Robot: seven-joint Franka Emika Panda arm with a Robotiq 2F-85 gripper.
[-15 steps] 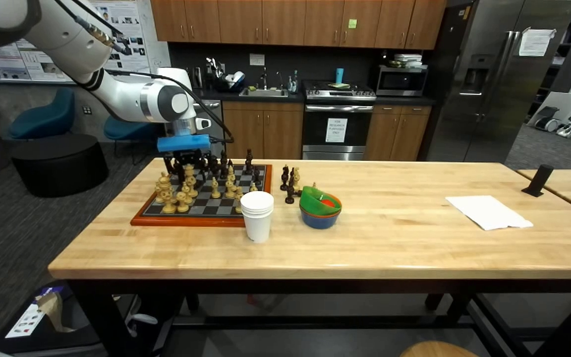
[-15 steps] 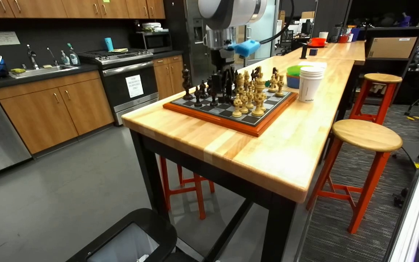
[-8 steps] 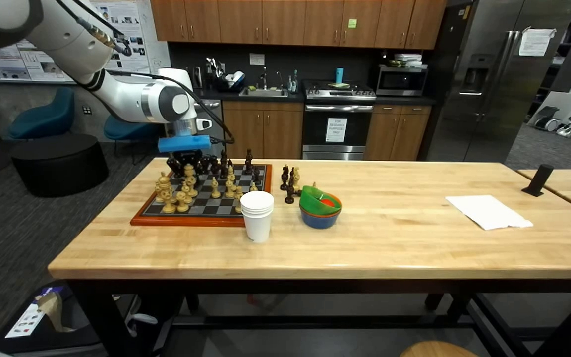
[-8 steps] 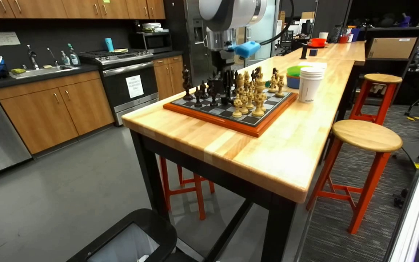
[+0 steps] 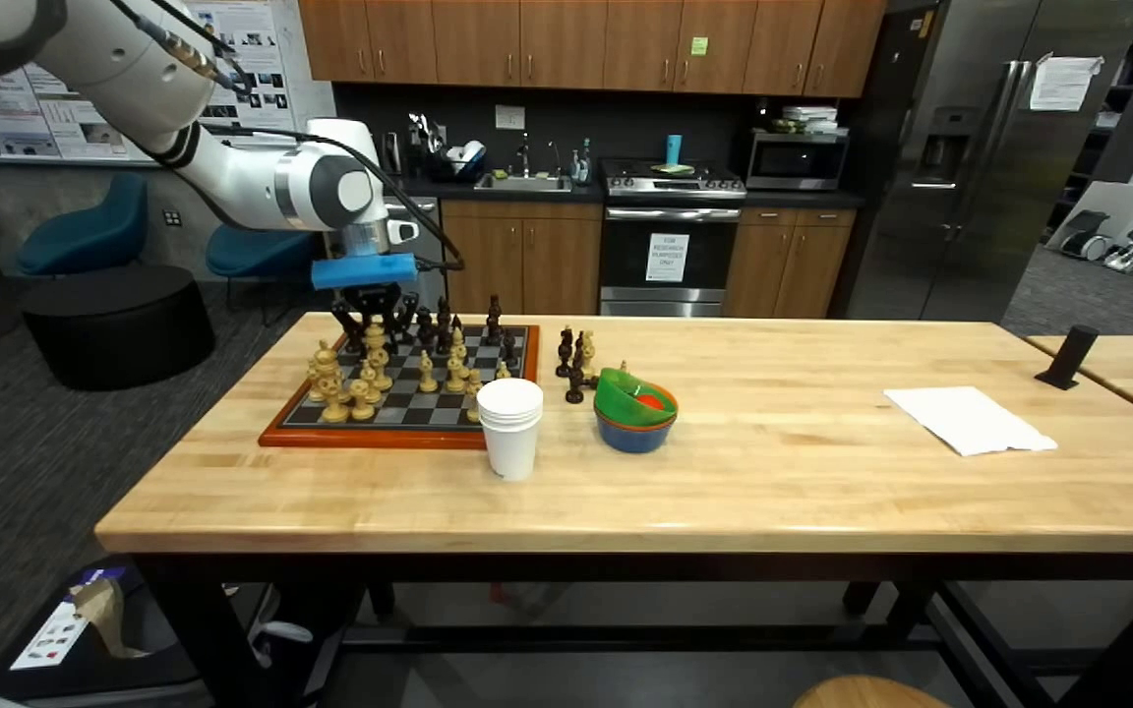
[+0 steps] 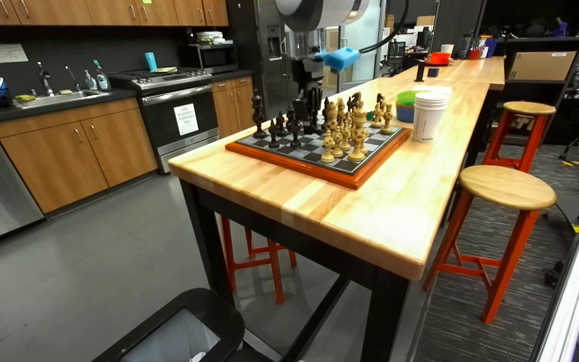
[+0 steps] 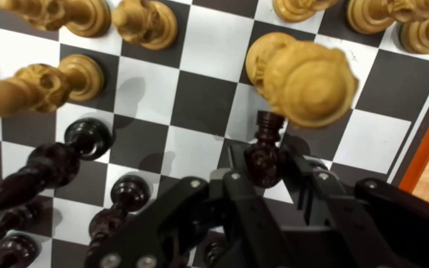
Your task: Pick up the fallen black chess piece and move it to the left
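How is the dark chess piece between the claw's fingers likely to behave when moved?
The dark chess piece looks hard and carved, so it probably won't flex. Its rounded, shiny body could twist in the claw; dropped, that round profile might roll.

Tabletop (image 6: 385,211): you get white glare at near right in an exterior view.
Chessboard (image 7: 205,102): soft shadows lie across it in your wrist view.
Dark pieces (image 7: 52,163): you catch small glints on them.
Tall pale piece (image 7: 311,82): its top looks blurred to you.
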